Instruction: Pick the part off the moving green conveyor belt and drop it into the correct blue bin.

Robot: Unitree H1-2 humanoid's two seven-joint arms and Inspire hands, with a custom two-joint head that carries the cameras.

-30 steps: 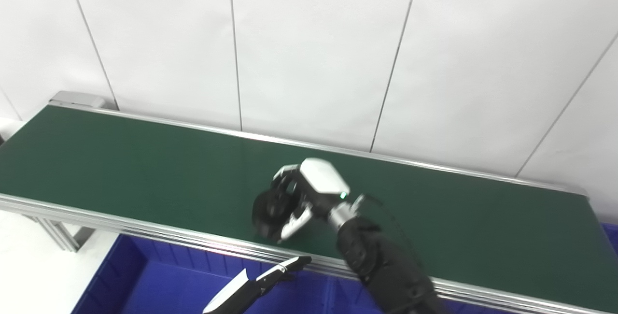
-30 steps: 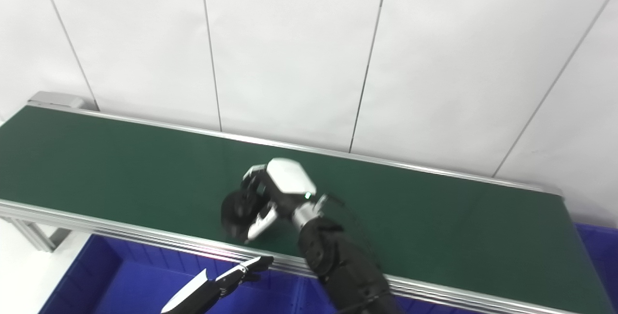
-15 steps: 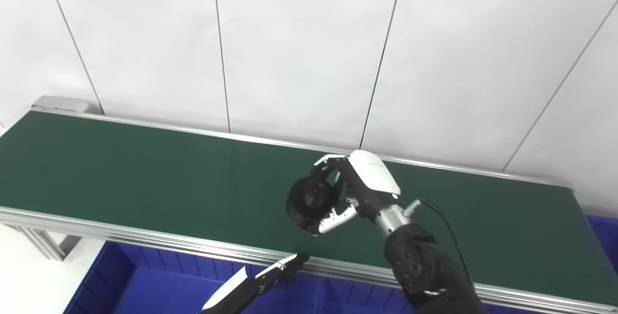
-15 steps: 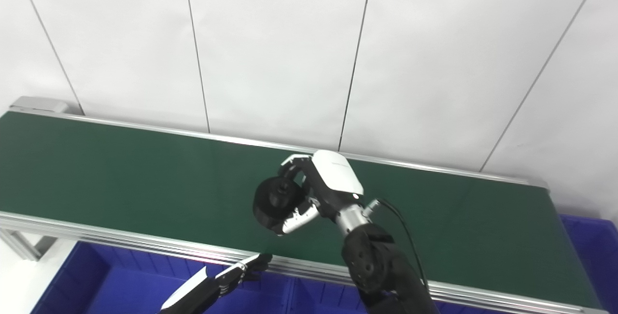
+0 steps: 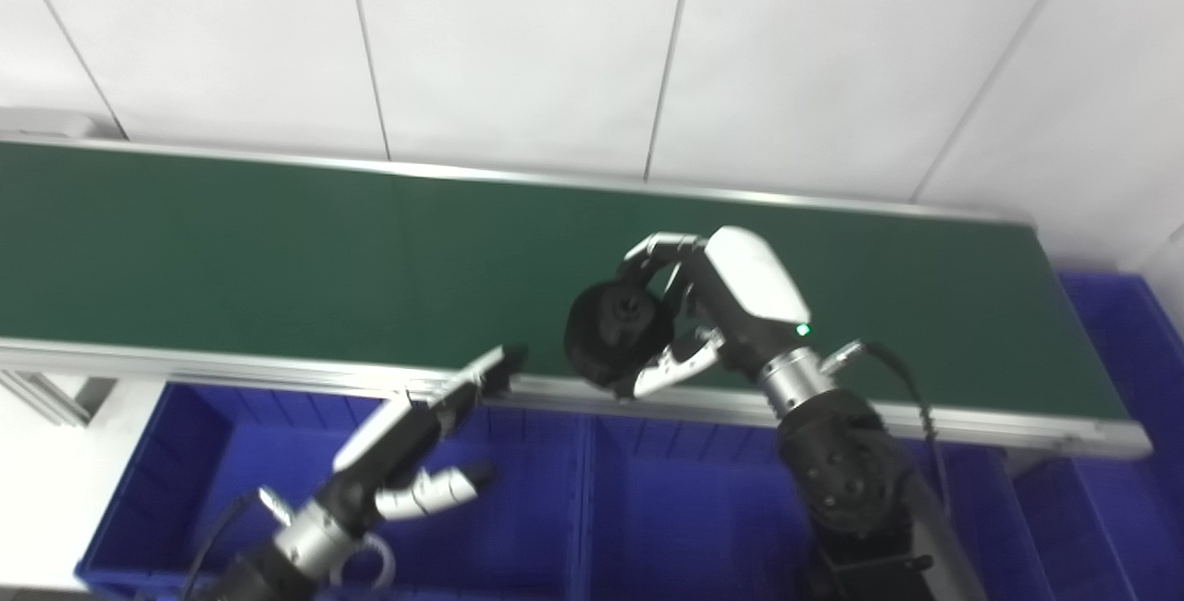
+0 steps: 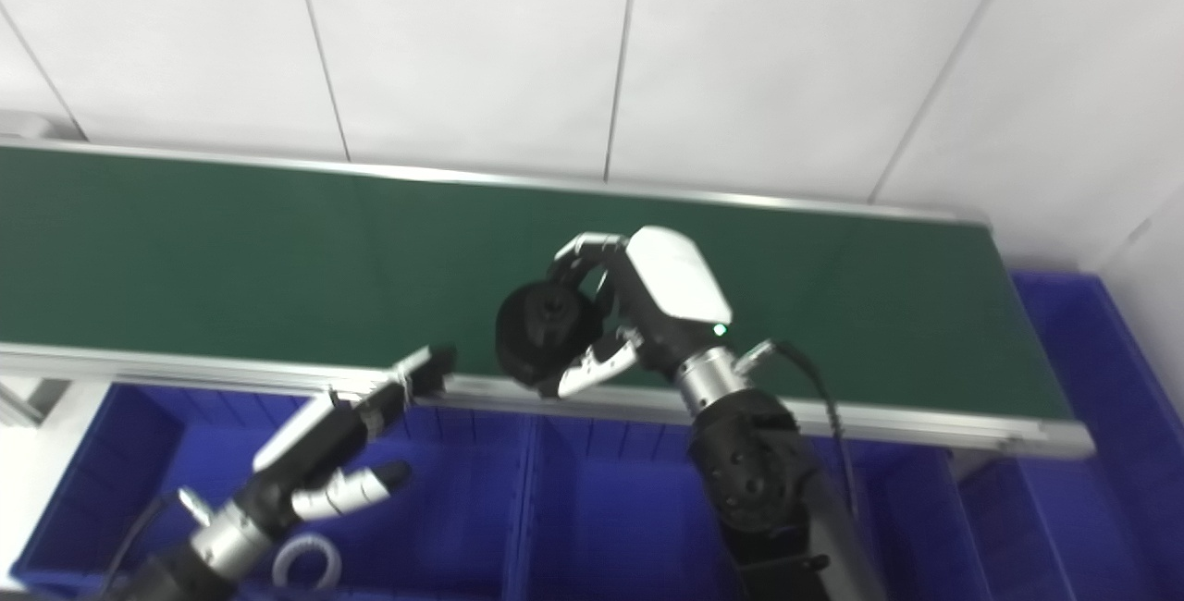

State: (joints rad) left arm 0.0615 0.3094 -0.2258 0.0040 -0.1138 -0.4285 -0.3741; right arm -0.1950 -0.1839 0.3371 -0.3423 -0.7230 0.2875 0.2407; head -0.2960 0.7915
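Note:
My right hand (image 5: 712, 305) is shut on a black round part (image 5: 615, 331) and holds it in the air above the near edge of the green conveyor belt (image 5: 277, 250). The same part shows in the right eye view (image 6: 546, 328). My left hand (image 5: 412, 448) is open and empty, fingers stretched out, over a blue bin (image 5: 231, 453) below the belt. A second blue bin (image 5: 703, 509) lies under my right arm.
The belt's metal rail (image 5: 231, 374) runs along the near edge. Another blue bin (image 5: 1128, 379) sits past the belt's right end. A white ring (image 6: 305, 562) lies in the left bin. White wall panels stand behind the belt.
The camera has tilted down and right. My right hand has lifted the black part off the belt and drawn it toward the near rail. My left hand has come further into view.

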